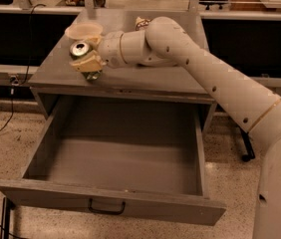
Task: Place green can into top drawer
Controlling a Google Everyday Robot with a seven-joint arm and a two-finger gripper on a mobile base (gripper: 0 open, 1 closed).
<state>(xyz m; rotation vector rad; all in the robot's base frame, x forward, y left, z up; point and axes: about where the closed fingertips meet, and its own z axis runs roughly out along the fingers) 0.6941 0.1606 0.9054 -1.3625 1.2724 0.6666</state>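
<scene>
The green can (79,49), dark green with a silver top and pull tab, is tilted in my gripper (87,63) near the left front of the cabinet top (145,76). The gripper's pale fingers (91,62) are shut around the can's body, and its lower end shows just above the cabinet surface. The top drawer (111,202) is pulled wide open below and in front, with its grey inside bare and its black handle (106,209) at the centre of the front panel.
A cream bowl (84,31) stands on the cabinet top just behind the can. Part of a chip bag (141,21) shows behind my arm. Cables (3,118) trail on the floor at left. A black caster leg (246,146) stands at right.
</scene>
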